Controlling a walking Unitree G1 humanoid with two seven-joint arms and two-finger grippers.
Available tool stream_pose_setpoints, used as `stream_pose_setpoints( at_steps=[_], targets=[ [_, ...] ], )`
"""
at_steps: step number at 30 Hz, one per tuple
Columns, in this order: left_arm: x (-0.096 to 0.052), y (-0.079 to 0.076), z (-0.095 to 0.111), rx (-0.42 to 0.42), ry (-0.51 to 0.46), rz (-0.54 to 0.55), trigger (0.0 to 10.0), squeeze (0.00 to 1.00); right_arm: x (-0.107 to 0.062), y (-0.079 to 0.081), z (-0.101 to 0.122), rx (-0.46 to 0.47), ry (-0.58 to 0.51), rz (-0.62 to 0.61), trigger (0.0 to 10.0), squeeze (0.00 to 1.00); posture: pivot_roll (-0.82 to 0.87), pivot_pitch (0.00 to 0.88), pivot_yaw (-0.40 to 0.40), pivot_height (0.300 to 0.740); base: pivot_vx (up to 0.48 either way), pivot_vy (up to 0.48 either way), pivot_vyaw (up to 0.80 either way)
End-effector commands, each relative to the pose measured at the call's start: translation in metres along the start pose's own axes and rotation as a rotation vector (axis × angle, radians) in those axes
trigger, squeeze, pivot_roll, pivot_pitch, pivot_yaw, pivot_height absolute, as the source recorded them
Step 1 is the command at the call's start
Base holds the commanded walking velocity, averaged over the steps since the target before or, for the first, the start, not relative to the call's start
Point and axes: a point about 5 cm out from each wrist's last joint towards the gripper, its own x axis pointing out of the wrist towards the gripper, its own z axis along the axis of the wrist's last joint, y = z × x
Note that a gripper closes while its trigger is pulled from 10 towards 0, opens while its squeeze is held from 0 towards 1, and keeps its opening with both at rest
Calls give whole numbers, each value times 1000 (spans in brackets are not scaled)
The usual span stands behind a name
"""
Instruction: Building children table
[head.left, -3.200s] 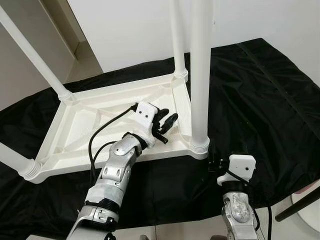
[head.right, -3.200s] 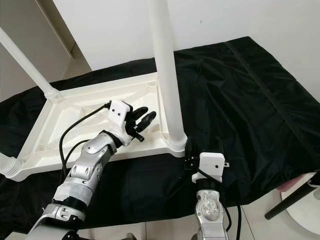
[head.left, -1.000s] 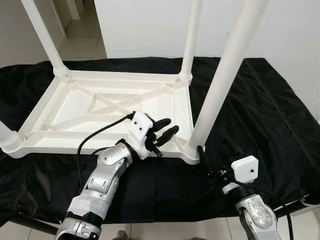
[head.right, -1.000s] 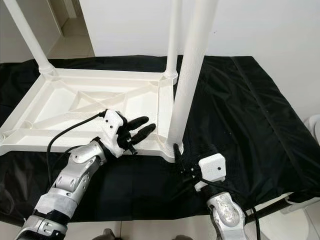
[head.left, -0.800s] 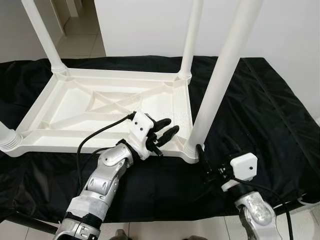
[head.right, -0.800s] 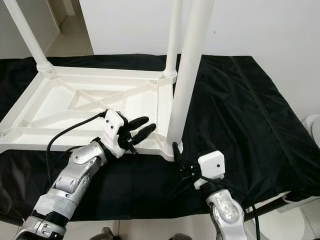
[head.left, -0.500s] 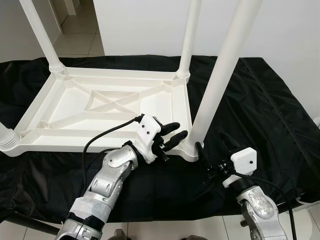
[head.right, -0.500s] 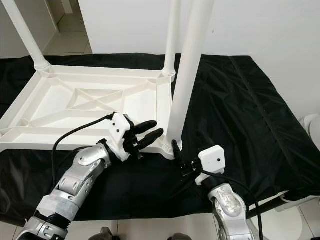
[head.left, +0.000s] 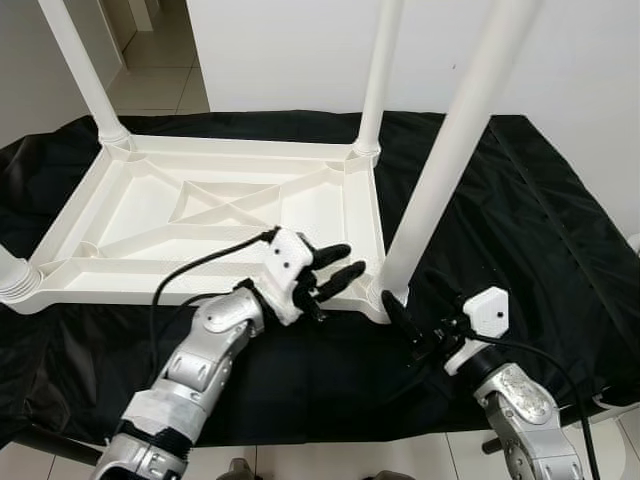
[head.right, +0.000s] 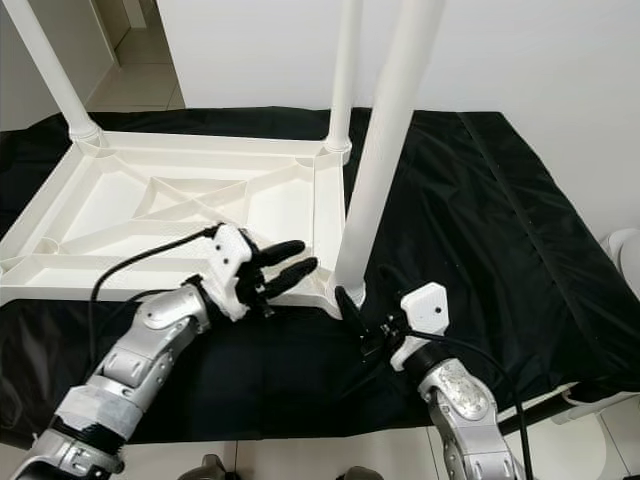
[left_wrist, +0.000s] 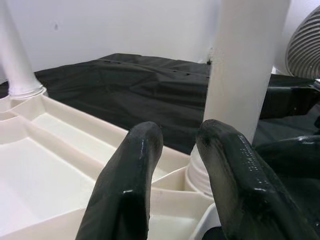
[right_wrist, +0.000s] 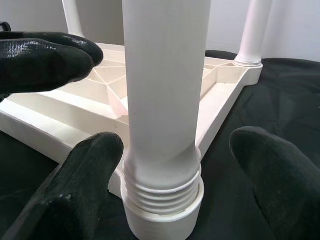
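The white children table (head.left: 200, 215) lies upside down on a black cloth (head.left: 520, 200). The right tool (right_wrist: 165, 190) is spread around the near-right leg (head.left: 440, 180). The left tool (head.left: 335, 268), fingers slightly apart, hovers over the frame's near edge.

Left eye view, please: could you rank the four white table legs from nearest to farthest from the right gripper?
Measured from the right gripper:
1. Near right leg, rising right beside the gripper.
2. Far right leg, at the back corner on the same side.
3. Near left leg, at the picture's left edge.
4. Far left leg, at the back left corner.
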Motion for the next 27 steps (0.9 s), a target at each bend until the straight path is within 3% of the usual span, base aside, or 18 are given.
stream_pose_setpoints(
  at_steps=[1,7,10,22,24,26,27],
  targets=[
    [-8,-9,4,-1,-8,-247,10000,0,1,-6,1,8,5,-1,10000,0,-3,5,11,740,0,0,0],
    [-17,-12,5,-35,34,-320,10000,0,11,-13,3,23,1,16,10000,0,6,13,4,740,0,0,0],
    [-20,-20,7,-37,51,-336,10000,0,24,-25,6,13,3,39,10000,0,19,13,-7,740,0,0,0],
    [-10,-27,2,-7,66,-308,10000,0,43,-38,-1,21,62,126,10000,0,26,0,-31,740,0,0,0],
    [-7,-30,2,2,65,-313,10000,0,49,-36,-6,35,76,151,8039,0,27,0,-31,740,0,0,0],
    [-6,-30,2,9,65,-315,10000,0,51,-35,-7,41,78,161,8039,0,28,0,-30,740,0,0,0],
    [-4,-31,2,11,67,-317,10000,0,54,-34,-9,40,80,168,4824,0,28,0,-29,740,0,0,0]
  ],
)
